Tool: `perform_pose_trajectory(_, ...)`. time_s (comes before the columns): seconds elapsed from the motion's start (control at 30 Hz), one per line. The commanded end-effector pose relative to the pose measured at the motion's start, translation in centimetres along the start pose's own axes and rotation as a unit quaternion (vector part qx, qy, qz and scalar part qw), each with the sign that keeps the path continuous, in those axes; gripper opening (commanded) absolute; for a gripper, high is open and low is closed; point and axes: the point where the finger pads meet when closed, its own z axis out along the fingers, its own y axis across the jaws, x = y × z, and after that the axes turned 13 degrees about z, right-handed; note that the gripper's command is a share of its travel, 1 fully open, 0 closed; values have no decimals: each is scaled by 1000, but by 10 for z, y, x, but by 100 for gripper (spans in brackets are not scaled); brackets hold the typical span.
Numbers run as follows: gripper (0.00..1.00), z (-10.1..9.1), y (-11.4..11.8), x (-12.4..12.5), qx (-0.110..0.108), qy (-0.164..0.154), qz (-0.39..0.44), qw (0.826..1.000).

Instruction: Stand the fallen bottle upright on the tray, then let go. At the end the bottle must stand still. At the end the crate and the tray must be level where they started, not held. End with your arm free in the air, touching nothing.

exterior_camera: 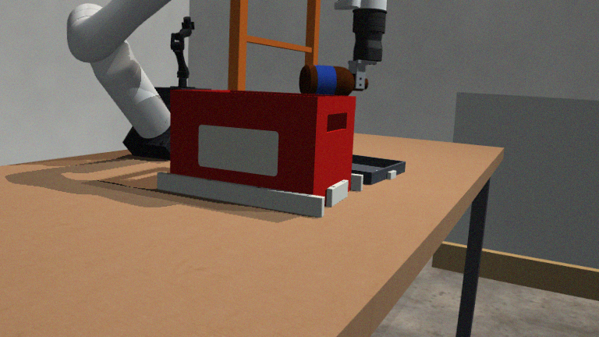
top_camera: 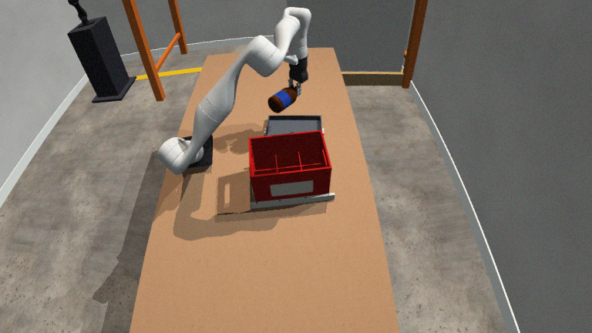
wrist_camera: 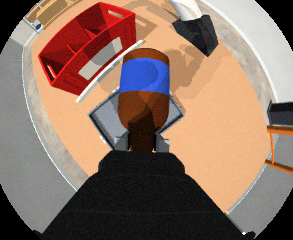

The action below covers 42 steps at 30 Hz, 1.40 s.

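Observation:
A brown bottle [top_camera: 283, 99] [exterior_camera: 325, 79] [wrist_camera: 145, 90] with a blue label hangs in the air, lying nearly level. My gripper [top_camera: 298, 88] [exterior_camera: 361, 79] is shut on the bottle's neck and holds it high above the dark grey tray [top_camera: 293, 125] [exterior_camera: 378, 166] [wrist_camera: 104, 122]. The tray lies flat on the table behind the red crate [top_camera: 287, 164] [exterior_camera: 260, 139] [wrist_camera: 80, 47]. In the wrist view the bottle points away from me over the tray, and my fingertips show on both sides of its neck.
The red crate has dividers inside and stands on the wooden table [top_camera: 261, 259] [exterior_camera: 176, 271] against pale grey stop blocks [top_camera: 292, 200] [exterior_camera: 242, 194]. The arm's base [top_camera: 196, 155] is left of the crate. An orange ladder frame [top_camera: 143, 28] stands beyond the table.

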Motion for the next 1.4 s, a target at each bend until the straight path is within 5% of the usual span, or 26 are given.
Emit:
perform_pose_trajectory(0.0, 0, -1, 0, 0, 0, -1, 0, 1000)
perform_pose_trajectory(1.37, 0, -1, 0, 0, 0, -1, 34, 999)
